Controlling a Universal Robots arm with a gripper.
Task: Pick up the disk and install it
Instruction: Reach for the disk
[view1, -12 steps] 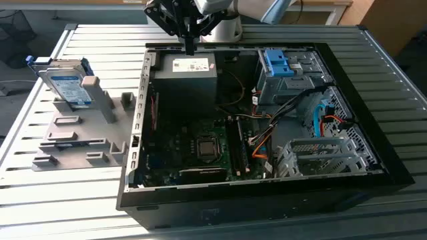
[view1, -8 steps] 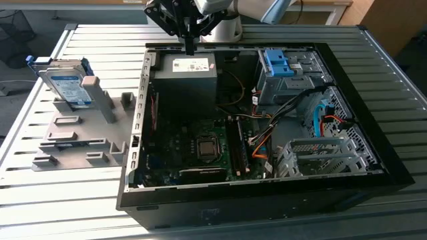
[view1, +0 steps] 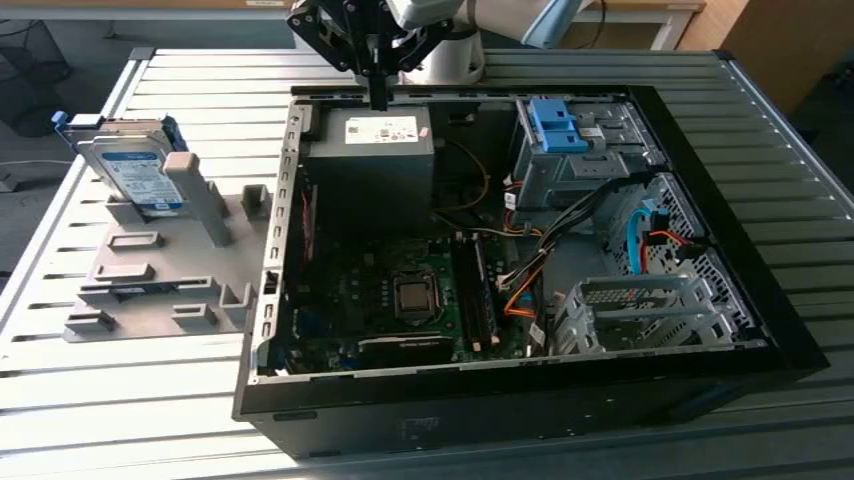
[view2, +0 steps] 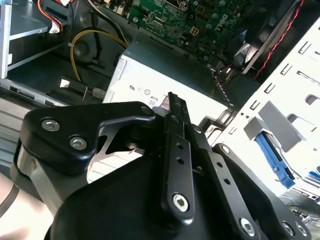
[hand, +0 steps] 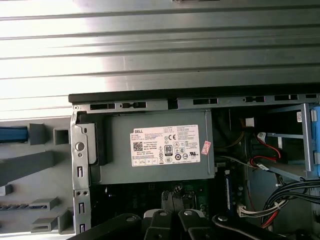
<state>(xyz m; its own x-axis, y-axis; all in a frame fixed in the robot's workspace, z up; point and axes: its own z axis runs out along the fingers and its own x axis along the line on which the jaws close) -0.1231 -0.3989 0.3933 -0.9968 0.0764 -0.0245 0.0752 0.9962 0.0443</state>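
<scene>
On the ribbed metal table (view1: 120, 400) a silver, blue-framed disk (view1: 134, 170) is stood well apart from the black tool (view1: 380, 98). The tool is pressed together, empty.

Silver blue-framed disk (view1: 134, 172), on edge, in grey stand (view1: 160, 285)
</scene>
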